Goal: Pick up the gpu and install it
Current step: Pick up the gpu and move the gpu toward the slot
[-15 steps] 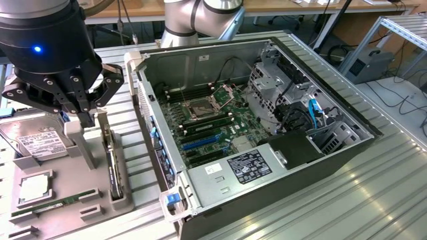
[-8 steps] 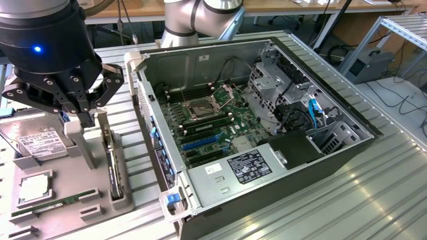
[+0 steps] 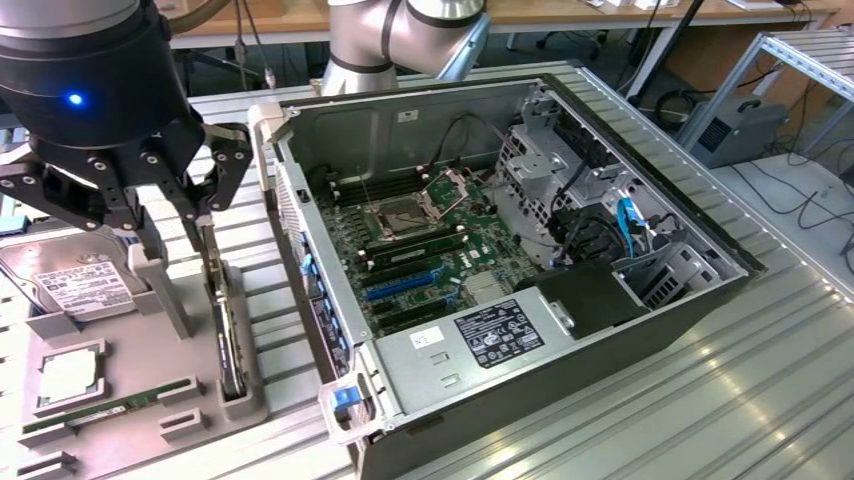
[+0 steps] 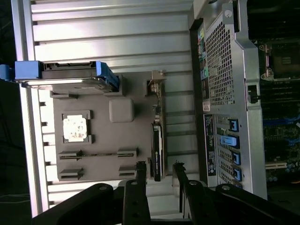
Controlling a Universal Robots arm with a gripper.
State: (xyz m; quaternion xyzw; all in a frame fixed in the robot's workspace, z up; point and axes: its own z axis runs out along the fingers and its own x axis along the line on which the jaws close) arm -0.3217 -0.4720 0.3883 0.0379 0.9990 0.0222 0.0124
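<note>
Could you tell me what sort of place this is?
Probably a robotics lab or workshop: an open computer case on a ribbed metal bench, a grey parts fixture beside it, and desks behind.

Black across the gpu [image 4: 157,154], with a silver bracket at one end. Black too on the gripper [image 4: 159,169], with a single blue light [image 3: 74,98] on its body. Plain grey for the holder tray [image 3: 147,395]. Silver with a white label on the hard drive [image 3: 70,283], edged in blue. Green along the memory stick [image 3: 94,412] and the motherboard [image 3: 447,235], crossed by blue slots. Grey metal inside the computer case [image 3: 334,130], black around its rim. Ribbed silver over the counter [image 3: 667,400].
</note>
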